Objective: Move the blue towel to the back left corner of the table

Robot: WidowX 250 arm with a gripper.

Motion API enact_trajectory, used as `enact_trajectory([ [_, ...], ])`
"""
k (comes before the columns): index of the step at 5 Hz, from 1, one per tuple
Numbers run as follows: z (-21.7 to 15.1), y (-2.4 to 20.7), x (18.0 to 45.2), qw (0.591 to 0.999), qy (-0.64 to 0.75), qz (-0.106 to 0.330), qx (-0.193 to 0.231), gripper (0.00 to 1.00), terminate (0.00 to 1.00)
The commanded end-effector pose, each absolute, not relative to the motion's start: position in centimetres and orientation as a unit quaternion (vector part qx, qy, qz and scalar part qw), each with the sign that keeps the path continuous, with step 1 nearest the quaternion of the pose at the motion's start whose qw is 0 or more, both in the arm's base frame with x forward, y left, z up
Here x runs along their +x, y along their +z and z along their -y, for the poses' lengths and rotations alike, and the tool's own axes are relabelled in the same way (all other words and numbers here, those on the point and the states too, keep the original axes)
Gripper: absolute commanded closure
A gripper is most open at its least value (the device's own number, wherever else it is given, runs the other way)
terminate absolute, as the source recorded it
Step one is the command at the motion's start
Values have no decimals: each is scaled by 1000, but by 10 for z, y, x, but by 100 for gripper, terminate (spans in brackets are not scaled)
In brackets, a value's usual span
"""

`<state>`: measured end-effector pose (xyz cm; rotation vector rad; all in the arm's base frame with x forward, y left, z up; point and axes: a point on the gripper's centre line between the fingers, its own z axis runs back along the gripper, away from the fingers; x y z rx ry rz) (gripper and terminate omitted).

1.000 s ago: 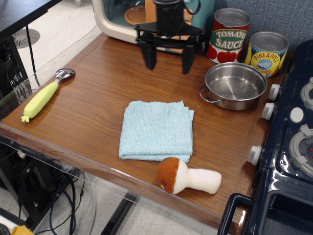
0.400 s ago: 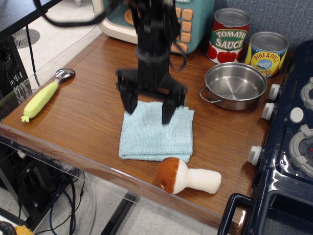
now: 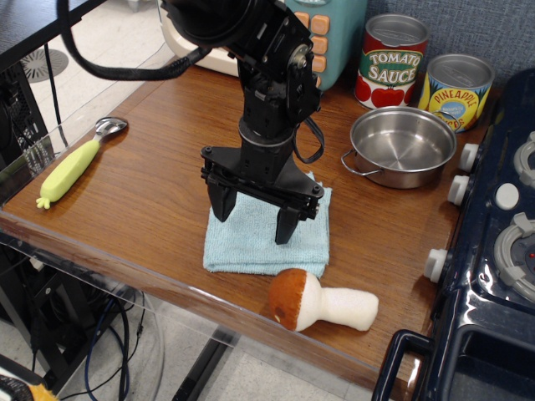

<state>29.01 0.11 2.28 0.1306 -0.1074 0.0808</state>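
Note:
The blue towel point(image 3: 251, 242) lies folded flat on the brown wood table point(image 3: 159, 180), near the front edge at the middle. My gripper point(image 3: 255, 221) is directly over the towel, pointing down, with its two black fingers point(image 3: 224, 205) spread wide apart and their tips at or just above the cloth. It holds nothing. The arm hides the towel's back part. The back left corner of the table lies by the cream and teal toy appliance point(image 3: 322, 33).
A plush mushroom point(image 3: 322, 305) lies at the front edge next to the towel. A steel pot point(image 3: 401, 146) and two cans point(image 3: 393, 58) stand at the back right. A yellow-handled scoop point(image 3: 75, 163) lies at the left. A dark blue toy stove point(image 3: 493, 251) is at the right.
My gripper has come from the back of the table forward and down onto the towel, staying open. The towel has not moved.

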Motion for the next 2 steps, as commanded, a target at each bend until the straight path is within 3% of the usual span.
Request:
enact_trajectory([
  [1,-16,17,318,995,65,50,60,0,0],
  [2,-26,9,331,994,79,38,58,0,0],
])
